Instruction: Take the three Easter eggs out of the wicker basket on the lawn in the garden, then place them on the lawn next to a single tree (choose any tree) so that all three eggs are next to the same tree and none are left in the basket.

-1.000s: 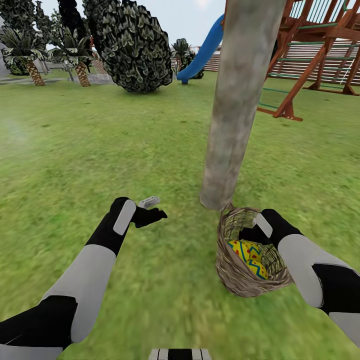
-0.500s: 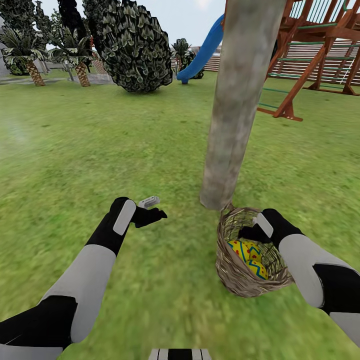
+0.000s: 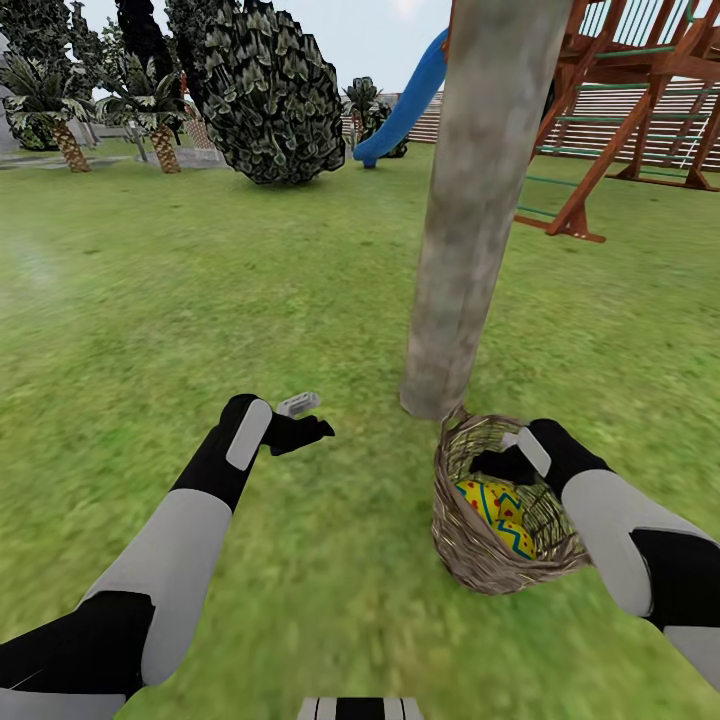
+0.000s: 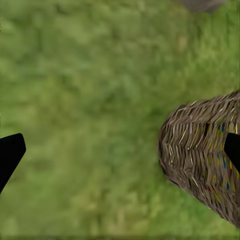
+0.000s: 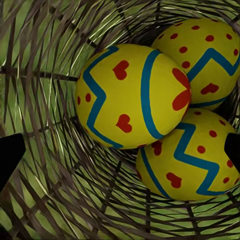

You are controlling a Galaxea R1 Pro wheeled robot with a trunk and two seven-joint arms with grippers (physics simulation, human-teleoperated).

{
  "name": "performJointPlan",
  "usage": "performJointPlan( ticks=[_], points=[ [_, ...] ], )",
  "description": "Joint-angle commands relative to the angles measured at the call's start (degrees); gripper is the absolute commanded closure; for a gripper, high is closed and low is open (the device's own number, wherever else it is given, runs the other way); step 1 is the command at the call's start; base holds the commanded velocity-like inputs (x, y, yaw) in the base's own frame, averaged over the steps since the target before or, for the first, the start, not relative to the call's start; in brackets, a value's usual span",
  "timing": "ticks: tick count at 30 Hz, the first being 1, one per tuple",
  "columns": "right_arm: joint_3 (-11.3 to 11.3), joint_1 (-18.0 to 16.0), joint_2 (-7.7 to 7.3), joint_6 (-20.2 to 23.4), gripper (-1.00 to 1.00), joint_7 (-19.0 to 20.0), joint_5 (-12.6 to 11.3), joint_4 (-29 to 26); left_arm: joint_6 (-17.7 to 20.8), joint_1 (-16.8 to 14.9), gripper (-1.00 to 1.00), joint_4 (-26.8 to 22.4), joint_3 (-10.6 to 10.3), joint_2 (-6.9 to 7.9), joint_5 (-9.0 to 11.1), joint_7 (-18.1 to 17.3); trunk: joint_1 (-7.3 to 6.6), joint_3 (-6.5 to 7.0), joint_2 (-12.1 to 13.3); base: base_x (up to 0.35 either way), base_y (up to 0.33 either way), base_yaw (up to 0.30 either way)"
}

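Right gripper is inside the wicker basket!
Jaws spread wide over three Easter eggs, gripping nothing; left gripper open, empty, above the lawn.

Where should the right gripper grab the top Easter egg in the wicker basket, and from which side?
Grip the top Easter egg across its widest middle, coming straight down through the wicker basket's open mouth. It lies uppermost, resting on the other two eggs, and the woven wall blocks any sideways approach. The right gripper already hangs open above it.
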Motion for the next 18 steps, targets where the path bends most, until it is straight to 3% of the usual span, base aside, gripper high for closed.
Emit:
performJointPlan(
  ticks=[1,18],
  points=[
    [-0.27,0.04,-0.08,0.25,-1.00,0.39,-0.06,-0.08,0.13,-0.02,-1.00,-0.05,-0.03,0.00,0.54,0.58,-0.01,-0.05,-0.02,0.000,0.000,0.000],
    [-0.27,0.18,-0.19,-0.26,-1.00,0.75,-0.02,-0.25,0.21,-0.02,-1.00,0.12,-0.03,-0.01,0.57,0.50,0.01,-0.27,-0.03,0.000,0.000,0.000]
  ],
)
